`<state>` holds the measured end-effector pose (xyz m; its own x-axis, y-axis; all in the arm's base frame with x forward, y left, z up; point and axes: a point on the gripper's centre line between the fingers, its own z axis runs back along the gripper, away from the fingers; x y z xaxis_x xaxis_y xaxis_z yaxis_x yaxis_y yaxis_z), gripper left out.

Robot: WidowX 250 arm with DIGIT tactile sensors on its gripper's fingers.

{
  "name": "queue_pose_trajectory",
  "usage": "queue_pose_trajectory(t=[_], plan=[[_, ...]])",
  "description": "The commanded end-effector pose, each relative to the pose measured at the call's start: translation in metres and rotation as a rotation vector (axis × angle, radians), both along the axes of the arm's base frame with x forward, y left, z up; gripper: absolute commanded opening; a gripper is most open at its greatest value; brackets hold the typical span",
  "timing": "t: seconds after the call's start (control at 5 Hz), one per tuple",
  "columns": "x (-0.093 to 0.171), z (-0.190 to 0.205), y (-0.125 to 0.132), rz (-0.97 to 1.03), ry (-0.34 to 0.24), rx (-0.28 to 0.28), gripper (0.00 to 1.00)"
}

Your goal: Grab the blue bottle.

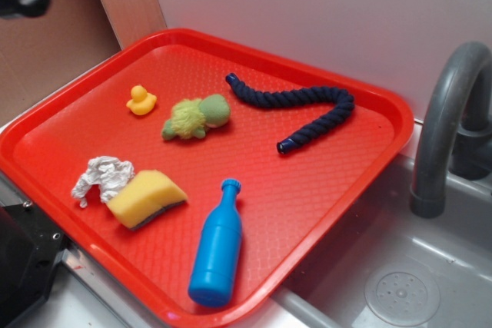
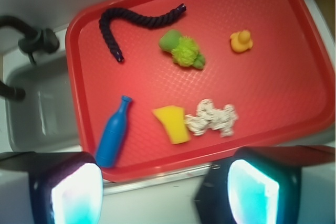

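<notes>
Pincer (image 2: 163,192) fingers (image 2: 71,192) are seen spread wide with nothing held between them, poised high above the near rim of the red tray (image 2: 294,72) in the wrist view. The approach step is judged to be in hand: no contact with the blue bottle (image 2: 113,137) is made yet. A shift toward the tray's sink-side edge, then a descent over the lying bottle's body, is called for next. Counted across the tray, left to right in the wrist view: one navy rope (image 2: 131,22), one blue bottle, one green plush toy (image 2: 182,49), one yellow sponge (image 2: 173,123), one crumpled foil wad (image 2: 212,118), one rubber duck (image 2: 241,41).
</notes>
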<state>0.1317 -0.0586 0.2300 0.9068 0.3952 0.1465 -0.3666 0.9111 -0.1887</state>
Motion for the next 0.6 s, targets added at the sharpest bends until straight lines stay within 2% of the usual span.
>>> queue_pose_trajectory(t=[0.0, 0.4], plan=[[0.025, -0.053, -0.041, 0.293, -0.038, -0.025, 1.00], [0.045, -0.119, -0.063, 0.319, 0.011, -0.013, 1.00]])
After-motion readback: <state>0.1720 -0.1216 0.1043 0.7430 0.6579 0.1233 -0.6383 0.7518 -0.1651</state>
